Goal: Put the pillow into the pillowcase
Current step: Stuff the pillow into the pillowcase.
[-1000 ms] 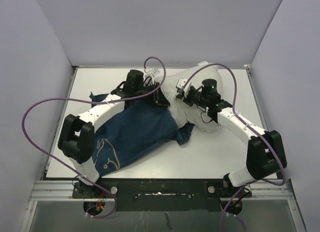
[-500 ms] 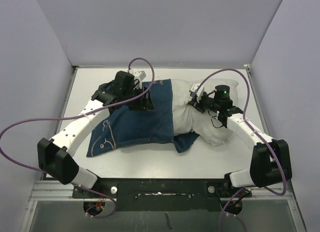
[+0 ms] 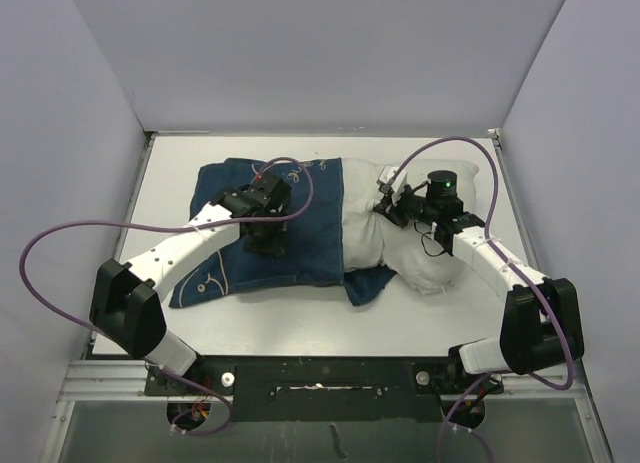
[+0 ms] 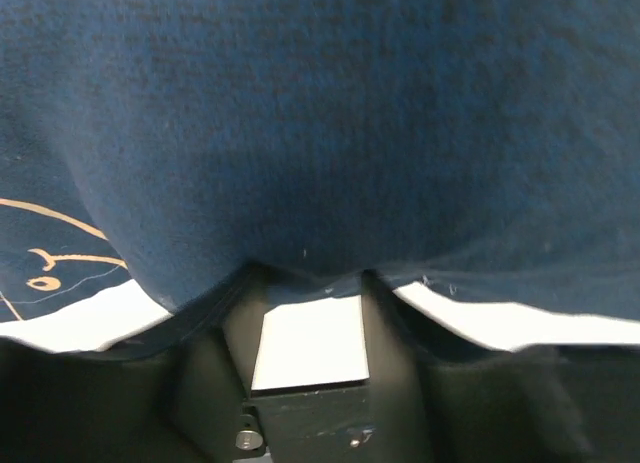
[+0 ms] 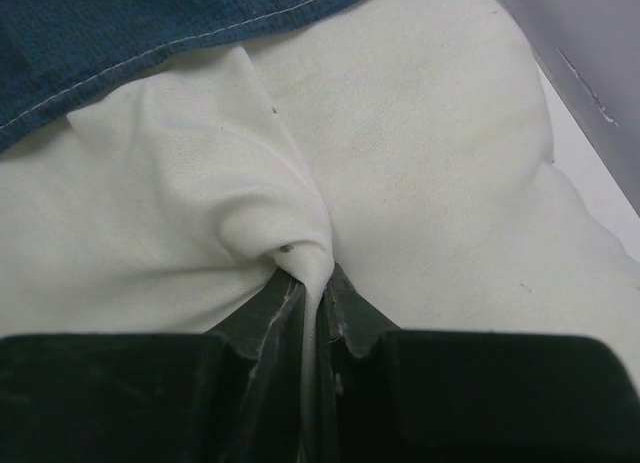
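Observation:
The navy pillowcase (image 3: 310, 198) lies spread over the left part of the white pillow (image 3: 425, 258), whose right end sticks out bare. A corner of the case pokes out under the pillow's near edge. My left gripper (image 3: 266, 239) rests on top of the pillowcase's middle. In the left wrist view it (image 4: 305, 278) is open, with blue cloth (image 4: 320, 113) bulging against its tips and nothing pinched between them. My right gripper (image 3: 386, 208) is shut on a puckered fold of the pillow (image 5: 420, 103) close to the pillowcase hem (image 5: 100, 33).
The white table (image 3: 300, 323) is walled on three sides by grey panels. Purple cables loop from both arms over the left and the far right of the table. A metal rail runs along the near edge.
My left gripper has opened, let go of the pillowcase and moved back toward the near side onto its middle. The case now lies flatter and further left. The right gripper keeps its hold.

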Robot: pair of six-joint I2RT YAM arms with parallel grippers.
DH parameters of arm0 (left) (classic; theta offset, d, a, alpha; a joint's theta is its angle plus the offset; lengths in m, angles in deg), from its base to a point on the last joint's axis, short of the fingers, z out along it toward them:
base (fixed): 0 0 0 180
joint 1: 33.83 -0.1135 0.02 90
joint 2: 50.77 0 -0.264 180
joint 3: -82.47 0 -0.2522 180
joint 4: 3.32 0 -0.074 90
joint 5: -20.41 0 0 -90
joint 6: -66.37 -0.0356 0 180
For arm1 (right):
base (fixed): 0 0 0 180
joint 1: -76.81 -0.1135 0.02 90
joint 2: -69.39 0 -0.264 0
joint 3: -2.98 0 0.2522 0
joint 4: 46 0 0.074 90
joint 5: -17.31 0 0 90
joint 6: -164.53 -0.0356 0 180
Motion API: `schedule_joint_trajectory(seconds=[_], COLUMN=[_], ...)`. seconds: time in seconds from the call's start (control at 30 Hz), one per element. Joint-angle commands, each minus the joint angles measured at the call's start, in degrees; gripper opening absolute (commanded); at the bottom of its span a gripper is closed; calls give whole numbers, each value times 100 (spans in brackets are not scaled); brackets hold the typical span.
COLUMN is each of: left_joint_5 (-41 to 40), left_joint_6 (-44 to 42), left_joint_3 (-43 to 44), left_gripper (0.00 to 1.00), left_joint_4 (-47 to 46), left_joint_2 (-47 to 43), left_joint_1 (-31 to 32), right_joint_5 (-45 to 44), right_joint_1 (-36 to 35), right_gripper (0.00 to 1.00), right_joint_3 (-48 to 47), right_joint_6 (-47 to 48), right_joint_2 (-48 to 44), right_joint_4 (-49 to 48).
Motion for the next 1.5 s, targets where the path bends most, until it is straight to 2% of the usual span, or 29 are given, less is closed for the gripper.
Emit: schedule_joint_trajectory(seconds=[0.0,0.03,0.07,0.1,0.27,0.4,0.5,0.63,0.7,0.73,0.8,0.9,1.0,1.1,1.17,1.23,1.33,1.4,1.47], left_joint_5=[-321,-197,-125,-84,541,1607,2430,3791,4285,4387,4033,3205,3505,3602,4017,4223,4193,4177,4115], left_joint_6=[-189,-272,-306,-352,-687,-703,-505,47,217,190,-206,-709,-423,-503,-478,-399,-310,-167,-131], left_joint_3=[46,62,89,104,27,47,265,275,263,277,412,874,1196,2019,2355,2260,1504,898,607], left_gripper=[29,13,7,5,0,0,0,0,0,0,0,0,0,0,0,0,0,0,0], left_joint_4=[-473,-530,-559,-578,-997,-1731,-2034,-2520,-2403,-2168,-1312,-271,-623,-829,-970,-1088,-1403,-1692,-1837], left_joint_2=[330,369,390,385,20,-347,-404,-421,-460,-523,-545,-106,509,1193,1490,1553,1311,1105,984], left_joint_1=[-17,-26,-26,-30,-43,-121,-221,-708,-1161,-1436,-1896,-2039,-1801,-1141,-915,-868,-1013,-1217,-1400], right_joint_5=[172,177,180,192,506,907,889,651,509,377,203,275,680,773,374,132,582,1493,2239], right_joint_1=[-57,-57,-57,-54,-40,-50,-92,-258,-322,-312,-177,-194,-631,-1076,-1069,-825,-298,53,170], right_gripper=[0,0,0,0,0,0,0,0,0,0,0,0,0,0,0,0,12,23,44], right_joint_3=[-16,-19,-23,-23,-36,-52,-58,21,72,98,125,101,135,255,375,368,-126,-621,-1193], right_joint_6=[-111,-105,-103,-106,-173,-501,-854,-1134,-1181,-1177,-1171,-1076,-1097,-954,-753,-481,221,981,1799], right_joint_2=[-149,-166,-176,-182,-203,-237,-315,-578,-704,-758,-824,-919,-1029,-950,-734,-593,-448,-421,-460], right_joint_4=[110,130,155,168,194,85,-108,-415,-474,-496,-539,-524,-612,-631,-607,-414,734,1728,2659])
